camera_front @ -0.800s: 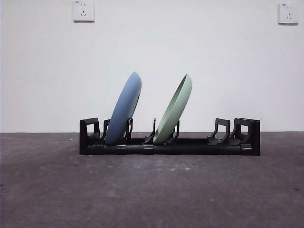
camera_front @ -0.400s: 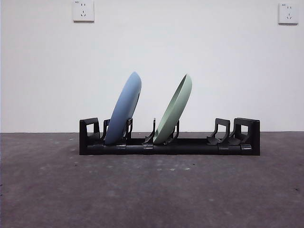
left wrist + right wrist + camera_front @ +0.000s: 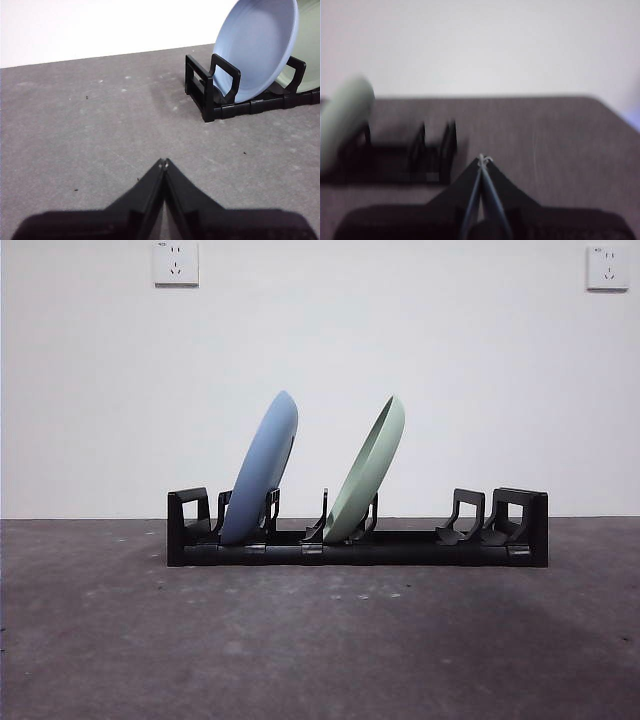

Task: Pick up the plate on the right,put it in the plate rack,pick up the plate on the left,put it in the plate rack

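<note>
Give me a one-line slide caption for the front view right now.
Blue plate and green plate lean in the black plate rack on the grey table.

Even, soft indoor light fills the front view; the white wall [image 3: 400,340] is bright, almost washed out, and the grey bench [image 3: 320,640] is dim. The rack [image 3: 357,545] casts only a faint shadow beneath itself. The left wrist view is sharp, with a soft shadow beside the rack. The right wrist view is blurred throughout, the green plate [image 3: 345,117] smeared
</note>
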Tool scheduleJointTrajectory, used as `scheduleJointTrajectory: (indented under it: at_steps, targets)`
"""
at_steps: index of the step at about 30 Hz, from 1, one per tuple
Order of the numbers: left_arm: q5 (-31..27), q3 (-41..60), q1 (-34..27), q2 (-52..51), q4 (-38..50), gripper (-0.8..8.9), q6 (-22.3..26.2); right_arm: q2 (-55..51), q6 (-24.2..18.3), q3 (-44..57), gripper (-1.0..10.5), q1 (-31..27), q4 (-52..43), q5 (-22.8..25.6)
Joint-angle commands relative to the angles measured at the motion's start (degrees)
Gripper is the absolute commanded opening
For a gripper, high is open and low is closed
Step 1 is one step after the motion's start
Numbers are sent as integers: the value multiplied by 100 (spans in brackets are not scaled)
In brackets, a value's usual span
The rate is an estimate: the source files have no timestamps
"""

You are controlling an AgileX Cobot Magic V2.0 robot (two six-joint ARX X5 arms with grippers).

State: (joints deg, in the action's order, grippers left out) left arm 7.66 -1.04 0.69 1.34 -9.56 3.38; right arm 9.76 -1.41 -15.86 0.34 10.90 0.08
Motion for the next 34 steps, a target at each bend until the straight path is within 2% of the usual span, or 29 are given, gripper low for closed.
scheduleJointTrajectory:
  at_steps: [1,13,34]
  targets:
    - [-11,61,-17,-7,44,-3,-37,-286,-11,466,2,-9,-109,7]
    - [-11,61,-17,-7,44,-3,-37,-931,20,1508,2,-7,-83,76]
    - [-11,61,-17,55,48,-3,-37,-927,-20,1504,2,2,-39,101]
